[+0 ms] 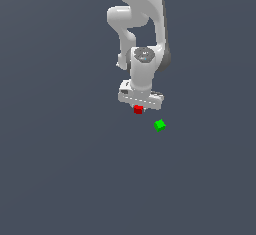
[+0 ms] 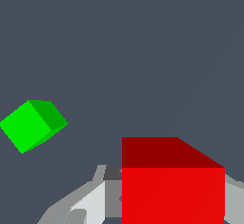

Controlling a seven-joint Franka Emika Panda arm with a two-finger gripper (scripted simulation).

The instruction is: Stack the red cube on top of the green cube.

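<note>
The red cube (image 1: 138, 109) sits between the fingers of my white gripper (image 1: 139, 105), just below the hand. In the wrist view the red cube (image 2: 172, 185) fills the lower part of the picture, with a grey finger (image 2: 110, 197) against one side and another finger's edge against the other, so the gripper (image 2: 172, 208) is shut on it. The green cube (image 1: 159, 125) lies on the dark grey floor, a short way toward the exterior view's right and nearer the camera than the red cube. It also shows in the wrist view (image 2: 32, 125), apart from the red cube and turned at an angle.
The dark grey floor (image 1: 60, 169) spreads all around the two cubes. The white arm (image 1: 142, 24) rises behind the gripper to the top of the exterior view.
</note>
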